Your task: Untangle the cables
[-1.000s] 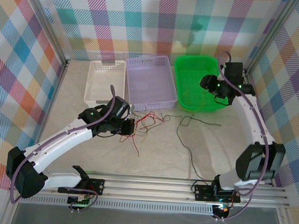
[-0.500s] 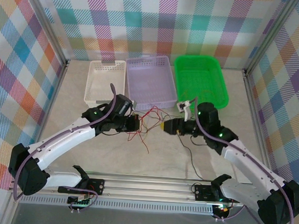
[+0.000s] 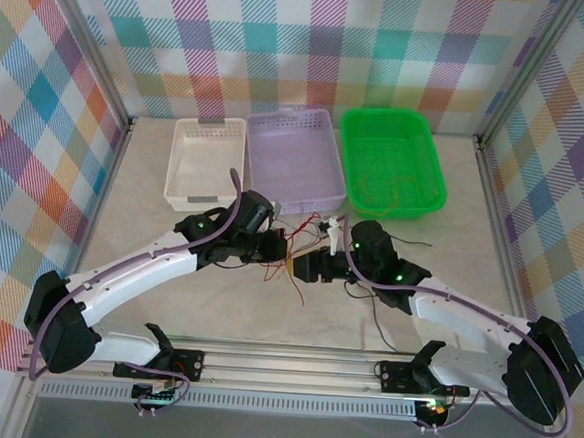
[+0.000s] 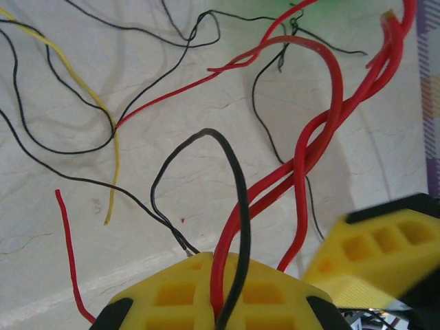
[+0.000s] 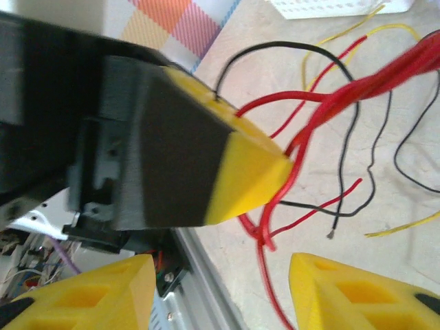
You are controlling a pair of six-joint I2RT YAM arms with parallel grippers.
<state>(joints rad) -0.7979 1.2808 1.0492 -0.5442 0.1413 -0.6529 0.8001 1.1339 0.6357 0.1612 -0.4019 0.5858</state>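
Note:
The cables [image 3: 292,241] lie in a red, black and yellow tangle on the table in front of the baskets. My left gripper [image 3: 273,248] is at the tangle's left side. In the left wrist view, the left gripper [image 4: 227,306] is shut on a red cable [image 4: 323,130] and a black cable [image 4: 234,179], which rise from between its yellow fingers. A yellow cable [image 4: 113,158] lies loose on the table. My right gripper [image 3: 299,269] sits just right of the left one. In the right wrist view, the right gripper [image 5: 220,292] is open, with a red cable [image 5: 275,240] hanging down between its fingers, ungripped.
Three baskets stand at the back: white [image 3: 210,123], purple [image 3: 291,117] and green [image 3: 385,113], the green one with a thin yellow wire [image 3: 386,196] inside. A loose black cable [image 3: 371,303] trails toward the front rail [image 3: 292,364]. Checked walls close in both sides.
My right arm swung from the green basket down to the tangle, ending close beside the left gripper. The left gripper shifted slightly right, still holding its cables.

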